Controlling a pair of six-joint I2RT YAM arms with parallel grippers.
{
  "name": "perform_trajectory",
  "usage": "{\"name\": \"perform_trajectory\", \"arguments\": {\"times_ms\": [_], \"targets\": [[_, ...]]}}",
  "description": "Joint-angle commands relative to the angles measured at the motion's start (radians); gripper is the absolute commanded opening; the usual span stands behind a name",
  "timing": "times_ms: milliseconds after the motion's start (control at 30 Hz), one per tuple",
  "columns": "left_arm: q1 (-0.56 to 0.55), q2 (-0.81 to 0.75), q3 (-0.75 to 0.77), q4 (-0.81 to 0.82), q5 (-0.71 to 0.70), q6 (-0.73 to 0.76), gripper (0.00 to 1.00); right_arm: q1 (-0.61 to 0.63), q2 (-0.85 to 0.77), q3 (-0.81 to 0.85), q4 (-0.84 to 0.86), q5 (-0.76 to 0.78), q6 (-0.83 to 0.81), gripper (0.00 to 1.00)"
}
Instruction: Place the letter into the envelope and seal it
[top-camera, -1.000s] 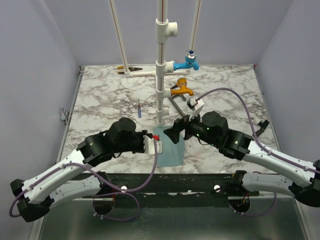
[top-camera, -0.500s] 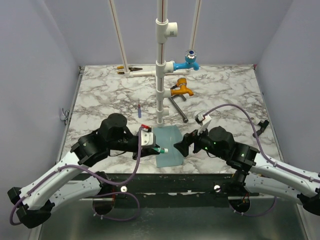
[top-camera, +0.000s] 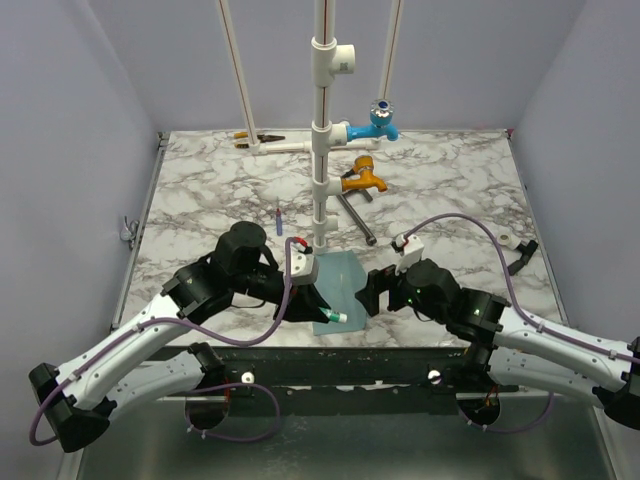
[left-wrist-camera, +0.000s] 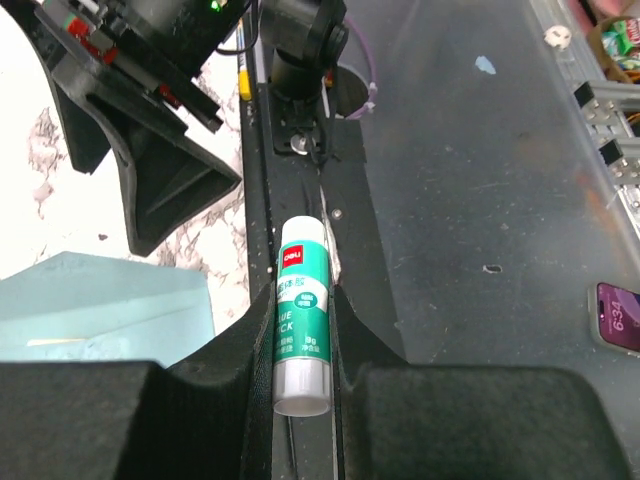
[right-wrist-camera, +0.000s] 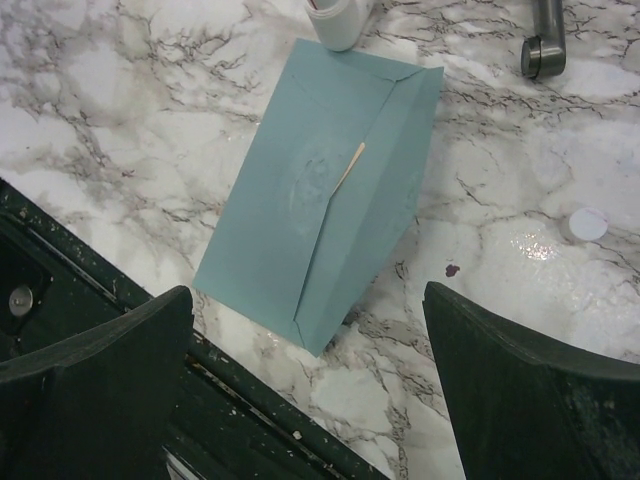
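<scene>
**A:** Nearest, the left gripper (left-wrist-camera: 302, 345) has its jaws clamped on a glue stick (left-wrist-camera: 302, 330). The right gripper (right-wrist-camera: 308, 300) hangs with its jaws wide apart and empty over the envelope (right-wrist-camera: 310, 190), which lies by the tabletop's (right-wrist-camera: 150, 110) near edge.

**B:** How will it handle?

**A:** It's thin, light paper and likely to skid. I'd press the flap down, not pinch it.

**B:** And the letter (right-wrist-camera: 350, 163)?

**A:** Both wrist views show it, as a tan sliver at the flap seam. Overhead it's just a faint sliver.

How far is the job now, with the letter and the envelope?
Done, it seems: the tan paper letter is inside the light teal paper envelope; only a sliver shows beside the open flap. In hand: the left gripper clamps a green-and-white glue stick; the right gripper is open above. Left: pressing the flap shut; whether glue is on cannot be told.
</scene>
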Motion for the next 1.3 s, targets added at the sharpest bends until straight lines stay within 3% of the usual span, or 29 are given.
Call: {"name": "perform_trajectory", "arguments": {"times_ms": [0, 400, 500, 633, 733, 867, 967, 1267], "targets": [[0.005, 0.006, -0.028, 0.095, 0.082, -0.066, 0.0, 0.0, -0.02, -0.015, 0.042, 0.005, -0.014, 1.0], [0.044, -0.015, -0.086, 0.182, 0.014, -0.119, 0.0, -0.005, -0.042, -0.008, 0.067, -0.136, -0.103, 1.0], [0.046, -0.001, -0.083, 0.179, -0.175, -0.12, 0.0, -0.008, 0.002, 0.001, 0.042, -0.087, -0.079, 1.0], [0.054, 0.107, -0.015, 0.049, -0.416, -0.042, 0.0, -0.019, 0.087, 0.036, -0.022, 0.051, -0.002, 1.0], [0.054, 0.217, 0.058, -0.047, -0.514, -0.085, 0.0, -0.025, 0.11, 0.041, -0.025, 0.136, 0.071, 1.0], [0.042, 0.358, 0.114, -0.081, -0.576, -0.19, 0.0, -0.036, 0.127, -0.018, 0.076, 0.212, 0.125, 1.0], [0.027, 0.453, 0.153, -0.123, -0.624, -0.251, 0.0, -0.048, 0.193, -0.031, 0.167, 0.158, 0.129, 1.0], [-0.034, 0.684, 0.256, -0.227, -0.69, -0.416, 0.0, -0.05, 0.364, -0.044, 0.209, 0.158, 0.146, 0.95]]}}
